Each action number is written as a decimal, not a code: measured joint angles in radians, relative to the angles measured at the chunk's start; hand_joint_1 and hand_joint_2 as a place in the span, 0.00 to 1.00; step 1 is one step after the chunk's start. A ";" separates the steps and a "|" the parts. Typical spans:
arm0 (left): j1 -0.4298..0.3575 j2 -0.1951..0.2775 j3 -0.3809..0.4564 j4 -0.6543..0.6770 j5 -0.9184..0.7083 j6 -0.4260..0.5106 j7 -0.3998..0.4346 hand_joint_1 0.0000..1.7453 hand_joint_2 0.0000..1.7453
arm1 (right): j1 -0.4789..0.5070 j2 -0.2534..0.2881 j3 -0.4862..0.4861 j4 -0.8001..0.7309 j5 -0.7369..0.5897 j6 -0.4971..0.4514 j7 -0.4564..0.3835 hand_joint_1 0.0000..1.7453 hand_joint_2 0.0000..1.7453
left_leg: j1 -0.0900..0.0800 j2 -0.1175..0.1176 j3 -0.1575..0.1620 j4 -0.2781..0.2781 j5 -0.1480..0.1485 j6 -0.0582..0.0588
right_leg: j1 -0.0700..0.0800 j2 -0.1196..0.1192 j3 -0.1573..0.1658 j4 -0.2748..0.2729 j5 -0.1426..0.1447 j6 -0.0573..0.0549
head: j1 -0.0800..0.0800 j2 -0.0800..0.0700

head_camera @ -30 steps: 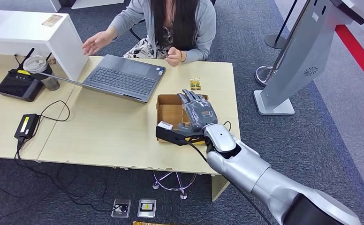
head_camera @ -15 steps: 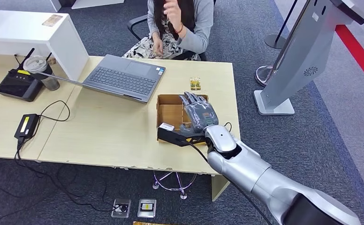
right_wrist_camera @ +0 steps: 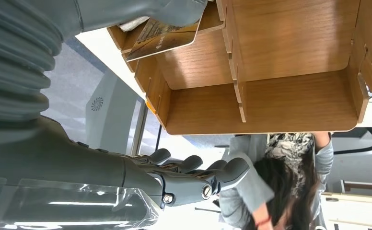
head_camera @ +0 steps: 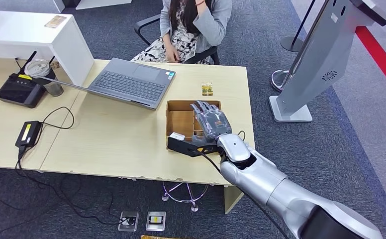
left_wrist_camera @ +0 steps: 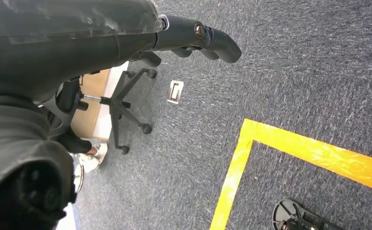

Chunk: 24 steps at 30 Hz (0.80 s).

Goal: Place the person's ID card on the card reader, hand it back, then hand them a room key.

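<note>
The right robot hand [head_camera: 210,121] hangs over the wooden box [head_camera: 179,119] on the counter [head_camera: 111,139], fingers stretched forward over the box's dividers. In the right wrist view a card [right_wrist_camera: 162,34] lies in a compartment close under the thumb; it looks like a room key. Whether the thumb already touches it I cannot tell, but the fingers [right_wrist_camera: 193,167] are spread and hold nothing, so this robot hand reads as released. The left robot hand [left_wrist_camera: 193,36] hangs low over the carpet, fingers loosely curled, nothing in them.

Beyond the fingertips, just past the box's far wall, a small yellow-green card [head_camera: 207,88] lies flat on the counter; it may be the ID card, though it is too small to be sure. Just beside the wrist, on the near side, sits a black device [head_camera: 183,144] with a white piece on it, the wrist camera on its mount. The person [head_camera: 191,25] sits across the counter, well beyond the fingertips, behind a laptop [head_camera: 131,82].

The card should be light, thin, stiff and slick, and lying flat it offers little to catch. The best hold is likely a pinch on a raised edge, tipped up against a divider.
</note>
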State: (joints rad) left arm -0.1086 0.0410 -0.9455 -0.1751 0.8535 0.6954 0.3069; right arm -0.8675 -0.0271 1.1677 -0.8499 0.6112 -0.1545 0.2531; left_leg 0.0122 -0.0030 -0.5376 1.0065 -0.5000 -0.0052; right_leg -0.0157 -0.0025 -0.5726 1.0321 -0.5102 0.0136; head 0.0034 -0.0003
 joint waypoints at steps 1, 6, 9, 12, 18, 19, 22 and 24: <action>0.000 0.000 0.000 0.000 -0.001 0.000 0.000 0.00 0.00 | 0.000 0.000 0.000 0.000 0.000 0.001 0.002 0.00 1.00 | 0.000 0.000 0.000 0.000 0.000 0.000 | 0.000 0.000 0.000 0.000 0.000 0.000 | 0.000 0.000; 0.000 -0.001 0.002 0.000 -0.003 0.000 0.001 0.00 0.00 | 0.000 -0.001 0.000 0.000 0.002 0.004 0.012 0.00 1.00 | 0.000 0.000 0.000 0.000 0.000 0.000 | 0.000 0.000 0.000 0.000 0.000 0.000 | 0.000 0.000; 0.000 -0.003 0.012 0.000 -0.007 0.000 0.001 0.00 0.00 | 0.000 -0.002 0.000 0.000 0.006 0.005 0.017 0.00 1.00 | 0.000 0.000 0.000 0.000 0.000 0.000 | 0.000 0.000 0.000 0.000 0.000 0.000 | 0.000 0.000; 0.000 -0.005 0.018 0.000 -0.012 0.000 0.001 0.00 0.00 | 0.000 -0.005 0.000 0.000 0.015 0.006 0.024 0.00 1.00 | 0.000 0.000 0.000 0.000 0.000 0.000 | 0.000 0.000 0.000 0.000 0.000 0.000 | 0.000 0.000; 0.000 -0.006 0.028 0.003 -0.025 0.000 0.001 0.00 0.00 | 0.002 -0.010 0.000 0.000 0.025 0.021 0.037 0.00 1.00 | 0.000 0.000 0.000 0.000 0.000 0.000 | 0.000 0.000 0.000 0.000 0.000 0.000 | 0.000 0.000; 0.000 -0.006 0.031 0.004 -0.027 0.000 0.001 0.00 0.00 | 0.003 -0.010 0.000 0.000 0.027 0.023 0.039 0.00 1.00 | 0.000 0.000 0.000 0.000 0.000 0.000 | 0.000 0.000 0.000 0.000 0.000 0.000 | 0.000 0.000; -0.001 -0.007 0.040 0.007 -0.033 0.000 0.004 0.00 0.00 | 0.006 -0.013 0.000 0.000 0.030 0.029 0.043 0.00 1.00 | 0.000 0.000 0.000 0.000 0.000 0.000 | 0.000 0.000 0.000 0.000 0.000 0.000 | 0.000 0.000; -0.004 -0.010 0.044 0.017 -0.040 0.000 0.008 0.00 0.00 | 0.007 -0.014 -0.001 0.001 0.034 0.033 0.046 0.00 1.00 | 0.000 0.000 0.000 0.000 0.000 0.000 | 0.000 0.000 0.000 0.000 0.000 0.000 | 0.000 0.000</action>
State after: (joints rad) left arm -0.1124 0.0306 -0.9019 -0.1577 0.8139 0.6956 0.3151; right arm -0.8604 -0.0414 1.1666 -0.8493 0.6452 -0.1212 0.2986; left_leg 0.0122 -0.0029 -0.5375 1.0065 -0.5000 -0.0052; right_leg -0.0156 -0.0024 -0.5728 1.0321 -0.5102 0.0136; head 0.0034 -0.0002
